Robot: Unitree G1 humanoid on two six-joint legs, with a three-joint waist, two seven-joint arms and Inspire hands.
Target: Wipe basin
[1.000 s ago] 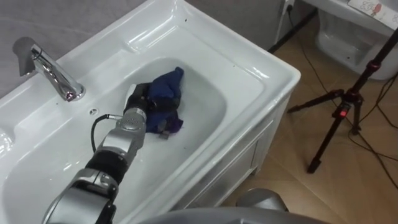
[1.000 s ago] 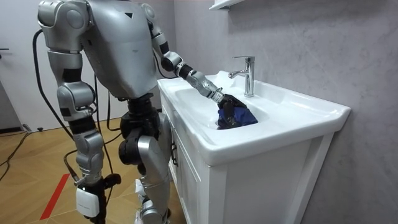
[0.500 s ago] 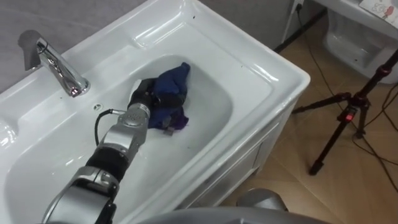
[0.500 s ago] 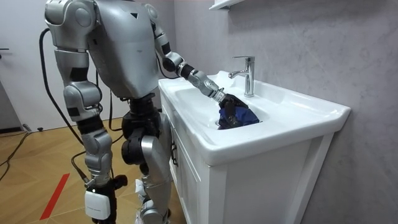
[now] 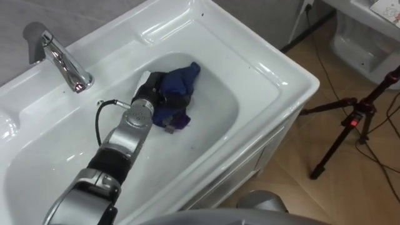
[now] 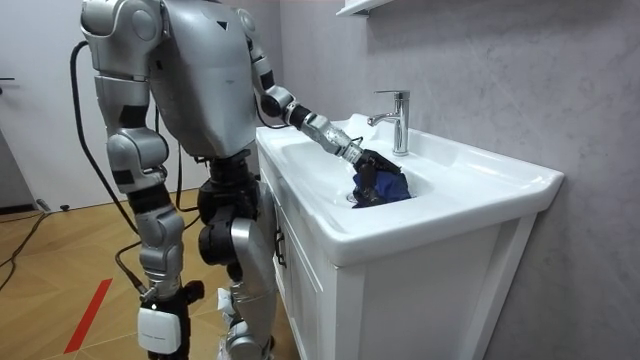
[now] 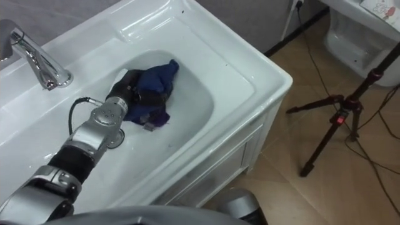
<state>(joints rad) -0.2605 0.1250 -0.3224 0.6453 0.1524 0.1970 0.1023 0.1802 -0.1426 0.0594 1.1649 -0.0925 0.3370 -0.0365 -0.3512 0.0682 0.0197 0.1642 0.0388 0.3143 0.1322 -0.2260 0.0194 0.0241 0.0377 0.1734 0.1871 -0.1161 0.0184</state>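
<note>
A white basin (image 5: pixel 269 59) sits in a vanity cabinet in front of me. A dark blue cloth (image 5: pixel 182 80) lies bunched in the bowl, a little right of the chrome faucet (image 5: pixel 61 59). My left arm reaches in from the lower left. My left hand (image 5: pixel 152 94) is down in the bowl with its dark fingers curled into the cloth, pressing it to the bowl's bottom. In the room view the left hand (image 6: pixel 362 160) and the cloth (image 6: pixel 393 186) are beside the faucet (image 6: pixel 399 118). My right hand (image 6: pixel 157 322) hangs by my side, away from the basin.
A dark drain hole (image 7: pixel 115 138) shows in the bowl by my forearm. A black tripod (image 5: pixel 355 119) with cables stands on the wooden floor to the right. A white fixture (image 5: pixel 369 37) is at the upper right. A grey wall rises behind the faucet.
My left hand has kept the cloth in about the same spot in the bowl. My body has leaned slightly nearer the basin, and the eye view has shifted with it.
</note>
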